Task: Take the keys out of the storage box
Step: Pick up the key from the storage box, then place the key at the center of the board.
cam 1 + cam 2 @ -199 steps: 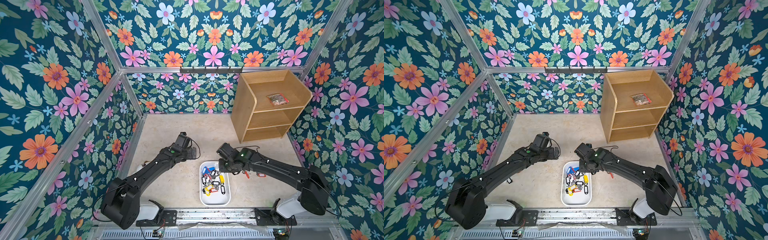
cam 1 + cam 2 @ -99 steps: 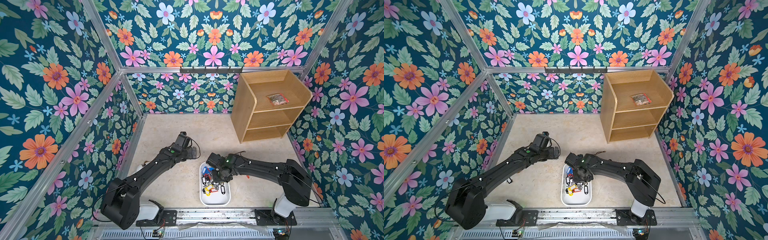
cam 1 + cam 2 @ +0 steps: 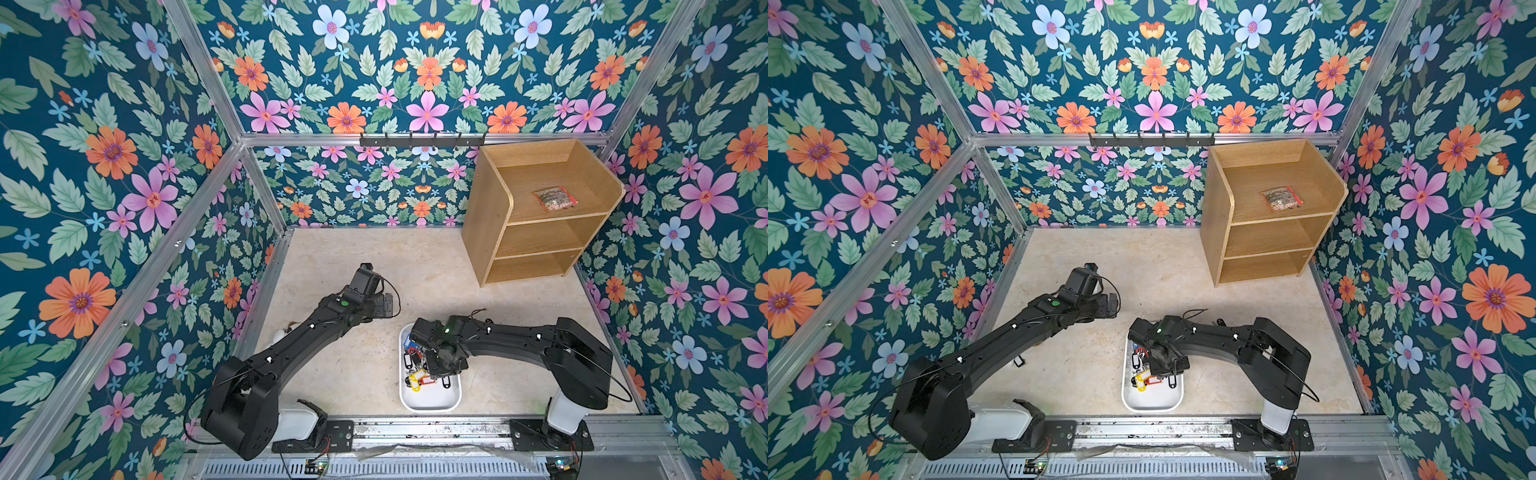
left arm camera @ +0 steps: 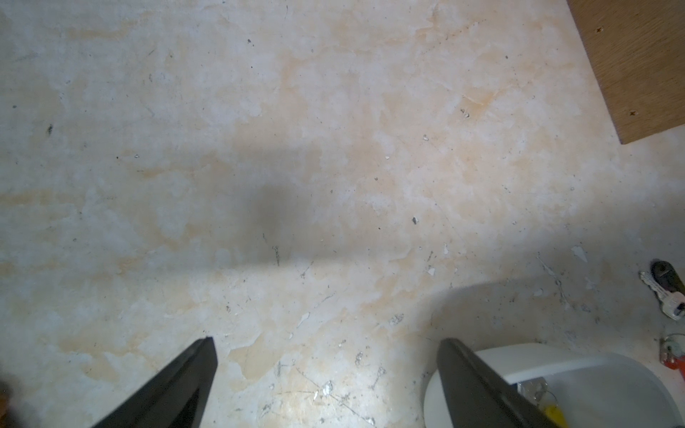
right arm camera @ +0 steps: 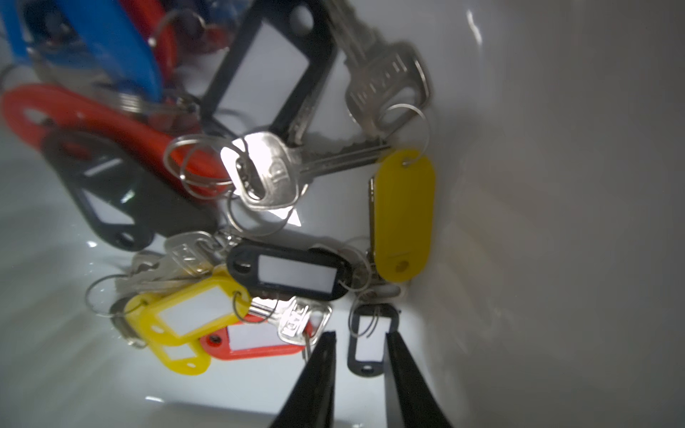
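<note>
- Reaching down into the storage box (image 3: 430,401), the right gripper (image 5: 359,335) has its jaws set narrowly on either side of a small black tag (image 5: 370,342) at the edge of the pile, next to the box wall.
- One finger overlaps the tag's edge and a sliver of white shows beside the other, so I cannot tell whether the tag is pinched or only straddled.
- The left gripper (image 4: 326,385) is spread wide and empty, hovering over the bare table (image 4: 296,111) just beside one end of the box.
- Nearly all the keys (image 5: 267,174) lie in the box as a tangled heap, with blue, red, black and yellow tags and interlinked rings; both top views show the heap under the right wrist.
- At least two are already out: in the left wrist view a black-tagged key (image 4: 665,289) and a red-tagged one (image 4: 672,357) lie on the table near the box.
- In my judgement the task is at an early stage, with one more pick in hand and many keys left.
- The rings overlap, so a lift may drag neighbours along.
</note>
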